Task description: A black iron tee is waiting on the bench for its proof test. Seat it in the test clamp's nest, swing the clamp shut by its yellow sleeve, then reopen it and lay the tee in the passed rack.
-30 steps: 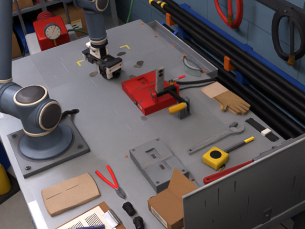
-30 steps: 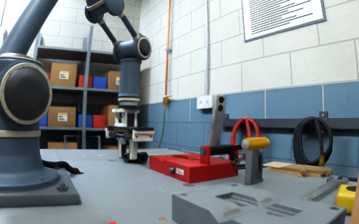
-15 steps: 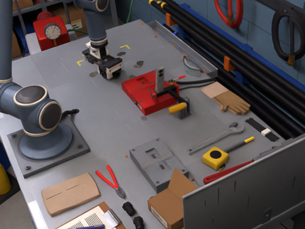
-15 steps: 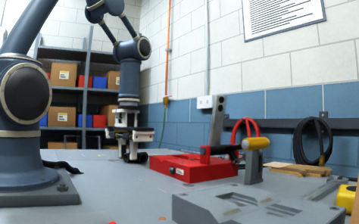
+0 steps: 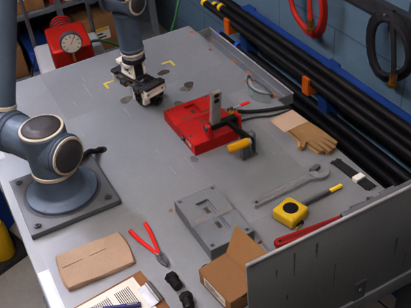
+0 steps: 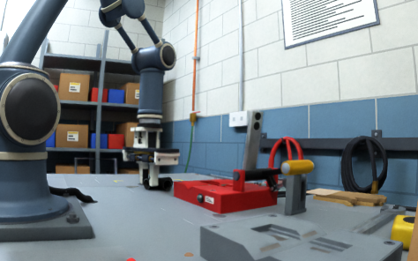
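The black iron tee (image 5: 156,98) (image 6: 161,182) lies on the bench between the yellow corner marks, and my gripper (image 5: 150,96) (image 6: 155,181) stands down around it, its fingers closing on the tee. Most of the tee is hidden by the fingers. The red test clamp (image 5: 199,123) (image 6: 225,194) sits to the right, its nest empty. Its arm lies out to the side on a grey post, with the yellow sleeve (image 5: 238,145) (image 6: 298,166) at the end. The grey passed rack (image 5: 212,219) (image 6: 300,240) sits nearer the front of the bench.
The clamp's upright grey bar (image 5: 215,106) stands just right of my gripper. A red gauge box (image 5: 69,43) sits behind it. A glove (image 5: 307,132), a wrench (image 5: 290,185), a tape measure (image 5: 290,212), pliers (image 5: 149,242) and a cardboard box (image 5: 229,268) lie toward the front and right.
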